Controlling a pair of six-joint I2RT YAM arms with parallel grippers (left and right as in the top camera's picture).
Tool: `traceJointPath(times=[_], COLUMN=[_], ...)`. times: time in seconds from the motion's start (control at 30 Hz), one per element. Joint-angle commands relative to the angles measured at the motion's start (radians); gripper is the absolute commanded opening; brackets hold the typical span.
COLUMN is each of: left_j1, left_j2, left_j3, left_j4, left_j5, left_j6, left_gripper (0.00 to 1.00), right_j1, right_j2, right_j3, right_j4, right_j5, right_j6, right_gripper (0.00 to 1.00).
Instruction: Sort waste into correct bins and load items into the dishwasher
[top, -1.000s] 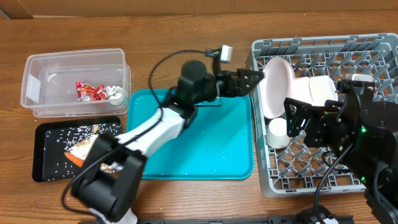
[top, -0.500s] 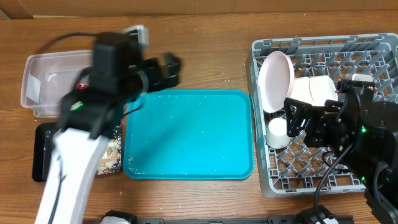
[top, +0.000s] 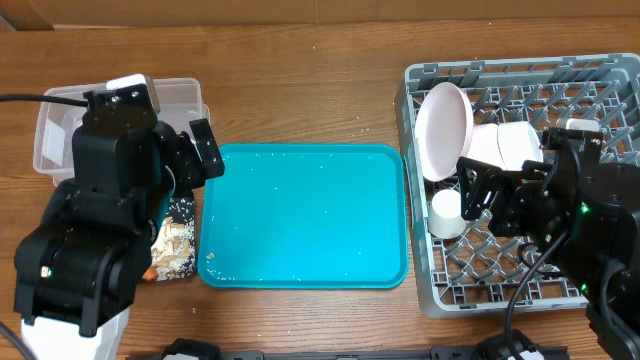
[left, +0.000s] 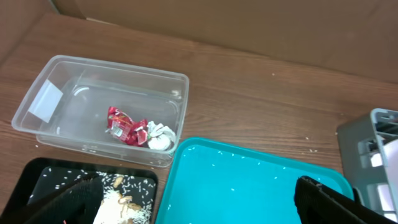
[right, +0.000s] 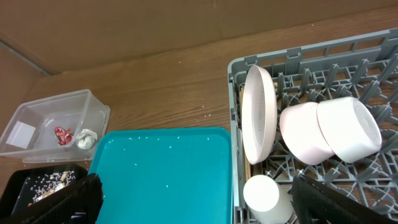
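The clear tub (left: 99, 93) holds the red wrapper (left: 124, 127) and the white paper ball (left: 160, 138). The black tray (left: 37, 180) holds beige food scraps (left: 121, 202). The carrot is mostly hidden. My left gripper (left: 199, 208) is open and empty, high above the join of black tray and teal tray; in the overhead view (top: 205, 155) its arm covers most of both bins. The grey dish rack (top: 600, 70) holds the upright white plate (right: 258, 115) and two bowls (right: 305, 134) (right: 348, 127). My right gripper (right: 199, 208) is open and empty at the rack's left side. The chopsticks are not clearly visible.
The large teal tray (top: 300, 215) lies between the bins and the rack, bare but for scattered rice grains. A white cup (right: 264, 196) lies in the rack's front left part. Brown cardboard lines the far edge of the table.
My left arm has swung back from the plate in the rack to the far left, over the tub and black tray. The plate stays upright in the rack. The right arm has not moved.
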Motion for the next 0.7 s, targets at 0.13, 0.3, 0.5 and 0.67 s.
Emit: traceJointPath(times=[0.13,0.3,0.5,0.67], left_j1=[0.001,0.001,0.001,0.001], left_j2=[0.034,0.068,0.122,0.173], left_j3=[0.013,0.013,0.013,0.013], left_j4=[0.0,0.0,0.0,0.0], left_j5=[-0.035,-0.035,-0.035,-0.035], left_j6=[0.022,0.022,0.022,0.022], left_gripper=[1.0,1.0,1.0,1.0], right_j1=[0.001,-0.013,-0.107,-0.182], right_j2=[-0.007,-0.081,-0.257,-0.441], right_j3=[0.013,0.012,-0.141,-0.415], right_j4=[0.005,-0.058,0.198,0.462], right_j5=[0.002,0.011,0.216,0.209], right_j6=[-0.002,-0.009,-0.03,-0.063], right_gripper=[1.0,1.0,1.0,1.0])
